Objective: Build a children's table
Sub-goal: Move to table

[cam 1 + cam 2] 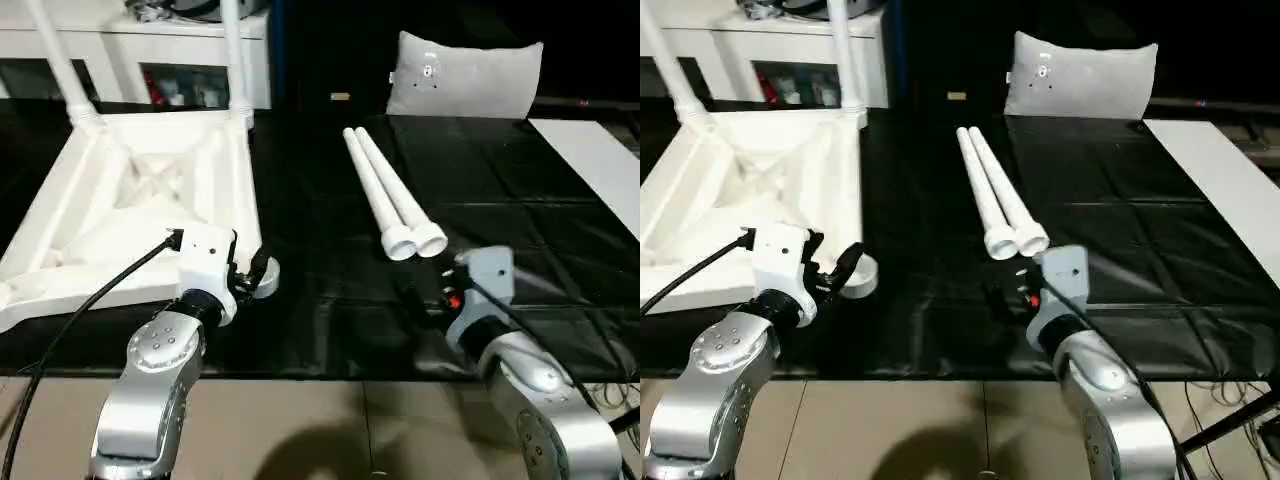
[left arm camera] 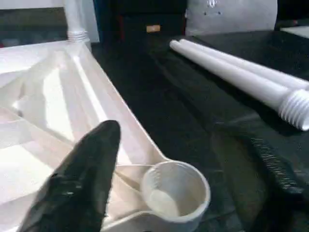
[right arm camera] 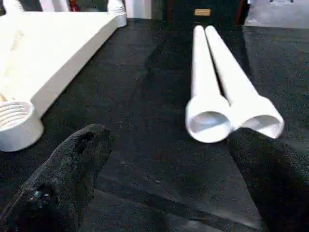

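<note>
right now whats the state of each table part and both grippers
tabletop: upside down, ribbed underside up
two far legs: standing upright in corner sockets
near corner socket: empty
two loose legs: lying side by side on the black mat, touching
left gripper: open, at the empty socket
right gripper: open, empty, behind the loose legs' ends

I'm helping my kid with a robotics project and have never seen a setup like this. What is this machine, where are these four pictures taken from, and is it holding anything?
It is a humanoid robot with two silver arms. Two pictures come from cameras on its head, looking down; the other two come from cameras on its wrists. On the black surface lies an upside-down white tabletop with two legs already standing in its far corners. Two loose legs lie side by side. The left gripper is by an empty corner socket; the right gripper faces the loose legs. Both jaws stand open, holding nothing.
</note>
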`<state>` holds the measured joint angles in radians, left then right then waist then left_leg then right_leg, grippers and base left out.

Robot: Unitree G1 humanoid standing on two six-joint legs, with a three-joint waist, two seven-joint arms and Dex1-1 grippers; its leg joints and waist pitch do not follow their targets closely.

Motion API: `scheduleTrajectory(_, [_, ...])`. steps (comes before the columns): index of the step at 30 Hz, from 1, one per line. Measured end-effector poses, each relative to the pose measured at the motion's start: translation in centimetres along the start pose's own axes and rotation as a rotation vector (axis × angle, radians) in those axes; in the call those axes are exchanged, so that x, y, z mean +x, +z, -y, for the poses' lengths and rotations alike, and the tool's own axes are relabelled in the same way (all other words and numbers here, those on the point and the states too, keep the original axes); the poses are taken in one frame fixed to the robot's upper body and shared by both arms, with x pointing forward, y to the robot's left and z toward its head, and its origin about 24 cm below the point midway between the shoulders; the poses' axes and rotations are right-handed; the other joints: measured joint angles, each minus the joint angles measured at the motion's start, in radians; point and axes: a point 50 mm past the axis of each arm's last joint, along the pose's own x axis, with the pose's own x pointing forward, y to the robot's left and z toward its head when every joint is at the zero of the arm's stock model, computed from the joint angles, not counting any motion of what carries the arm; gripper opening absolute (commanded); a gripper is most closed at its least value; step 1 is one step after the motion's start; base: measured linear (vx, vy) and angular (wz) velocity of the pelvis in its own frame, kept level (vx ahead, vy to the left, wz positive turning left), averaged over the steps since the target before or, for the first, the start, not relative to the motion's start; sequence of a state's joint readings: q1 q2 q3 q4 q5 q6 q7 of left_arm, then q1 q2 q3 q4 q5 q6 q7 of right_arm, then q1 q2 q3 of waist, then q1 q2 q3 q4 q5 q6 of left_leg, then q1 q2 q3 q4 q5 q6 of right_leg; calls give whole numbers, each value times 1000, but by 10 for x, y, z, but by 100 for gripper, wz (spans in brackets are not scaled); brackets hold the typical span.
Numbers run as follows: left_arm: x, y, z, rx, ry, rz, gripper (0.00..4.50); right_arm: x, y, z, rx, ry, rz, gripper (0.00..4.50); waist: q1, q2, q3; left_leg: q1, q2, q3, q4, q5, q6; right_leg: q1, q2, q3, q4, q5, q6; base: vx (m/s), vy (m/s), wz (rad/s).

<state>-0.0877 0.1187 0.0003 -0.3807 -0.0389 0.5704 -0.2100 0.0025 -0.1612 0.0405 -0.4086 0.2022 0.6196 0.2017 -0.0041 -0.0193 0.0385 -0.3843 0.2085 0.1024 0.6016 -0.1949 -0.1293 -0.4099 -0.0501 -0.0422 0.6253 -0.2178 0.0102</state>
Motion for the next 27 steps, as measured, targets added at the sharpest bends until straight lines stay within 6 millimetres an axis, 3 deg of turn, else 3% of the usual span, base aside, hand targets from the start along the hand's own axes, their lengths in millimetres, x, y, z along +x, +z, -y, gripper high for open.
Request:
scheduleTrajectory(4, [-3,-5,-2,-4,12,-21,386,2,2,-2,-31,37,-2,450,-10,-6,3,14,-2,11,1,-6,11,18,-10,3,-23,1,1,24,83,-1])
scheduleTrajectory(8, [-5,-7,0,0,7,-28,420,3,0,-5,-54,61,-17,450,-20,0,10,50,-2,15,-3,-18,28,49,-10,-2,-49,0,1,15,31,-2])
scheduleTrajectory(9, [-6,-6,0,1,5,-24,427,4,0,-5,-58,61,-21,450,-23,0,10,53,-2,16,-3,-20,29,53,-11,-2,-49,0,1,69,29,-9])
scheduleTrajectory(10, [-6,-5,1,2,4,-21,436,5,0,-4,-61,62,-23,450,-24,0,10,55,-2,18,-3,-22,29,61,-11,-1,-49,0,1,93,10,-3])
scheduleTrajectory(14, [-5,-6,5,7,-16,-28,445,5,2,-2,-76,61,-23,450,-22,-2,7,59,-1,27,-9,-36,25,67,-10,3,-47,2,-2,90,-6,0])
scheduleTrajectory(18, [-5,-6,6,9,-21,-29,445,4,1,-1,-80,61,-33,450,-16,5,1,63,-1,27,-19,-44,33,70,-7,2,-47,-12,-6,118,-22,2])
scheduleTrajectory(19, [-5,-6,7,10,-24,-29,445,4,1,-1,-80,63,-36,450,-15,8,-1,75,1,34,-22,-48,28,68,-5,7,-45,-17,-10,223,-1,-19])
scheduleTrajectory(20, [-5,-8,6,10,-23,-35,445,5,1,-3,-77,72,-35,450,-4,3,0,101,3,60,-34,-57,17,67,1,27,-35,-26,-20,223,-1,-19])
scheduleTrajectory(21, [-5,-7,6,12,-22,-35,445,5,1,-4,-77,78,-33,450,1,1,1,118,4,77,-37,-66,10,67,5,41,-24,-35,-26,240,5,-48])
scheduleTrajectory(22, [-5,-7,6,14,-23,-33,445,5,1,-3,-82,78,-34,450,10,-6,2,123,3,85,-34,-75,11,71,9,59,-18,-43,-19,118,22,-32])
scheduleTrajectory(23, [-4,-5,8,16,-29,-26,445,3,0,0,-93,69,-41,450,9,4,-2,119,2,67,-19,-88,20,80,10,60,-16,-50,-5,118,22,-32])
scheduleTrajectory(25, [-3,-4,14,14,-53,-21,445,3,1,2,-107,72,-42,450,9,5,-4,106,2,46,4,-105,44,85,19,62,-17,-55,-5,96,17,-1])
scheduleTrajectory(27, [-3,-4,14,16,-53,-23,445,4,2,0,-108,86,-38,450,10,5,-4,94,0,26,14,-116,34,85,30,66,-16,-56,-4,85,15,9])
